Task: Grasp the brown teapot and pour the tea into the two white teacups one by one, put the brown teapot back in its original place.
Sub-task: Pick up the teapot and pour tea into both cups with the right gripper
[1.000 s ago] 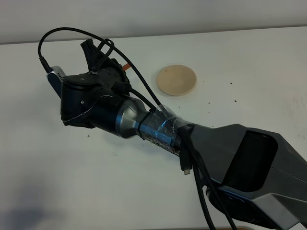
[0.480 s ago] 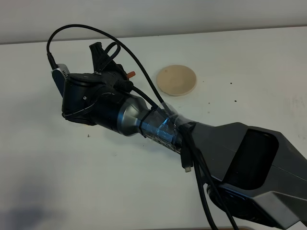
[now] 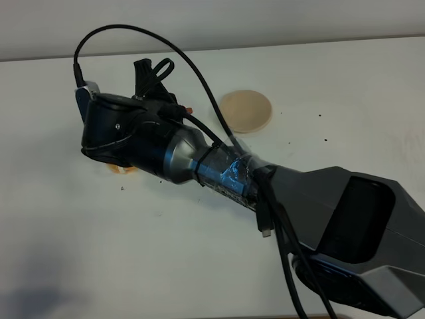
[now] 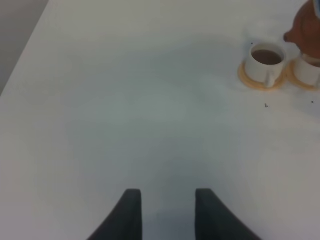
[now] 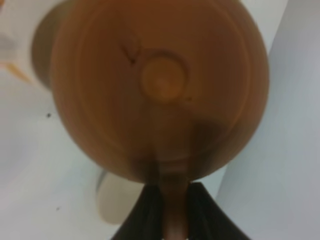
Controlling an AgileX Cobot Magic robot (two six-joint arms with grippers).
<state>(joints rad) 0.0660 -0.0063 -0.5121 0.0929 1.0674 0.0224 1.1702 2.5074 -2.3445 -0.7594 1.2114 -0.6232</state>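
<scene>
In the left wrist view the brown teapot (image 4: 306, 25) hangs tilted over one of the two white teacups (image 4: 306, 71). Its spout sits just above that cup's rim. The other teacup (image 4: 266, 61) holds brown tea and stands on its orange saucer (image 4: 250, 80). My right gripper (image 5: 174, 194) is shut on the teapot's handle (image 5: 175, 220), and the teapot's lid (image 5: 164, 80) fills that view. From the high camera my right arm (image 3: 133, 136) covers both cups and nearly all of the teapot. The original place, a cream coaster (image 3: 246, 111), lies bare. My left gripper (image 4: 167, 202) is open over bare table.
A sliver of orange saucer (image 3: 119, 170) peeks out below the right wrist. Black cables (image 3: 192, 73) loop over the arm. The white table's far edge (image 3: 265, 46) runs behind the coaster, and its left edge (image 4: 25, 55) shows in the left wrist view.
The right wrist has rolled and shifted slightly right. The saucer's edge now shows beneath it, and the small orange-brown tip beside the gripper has moved right and lower.
</scene>
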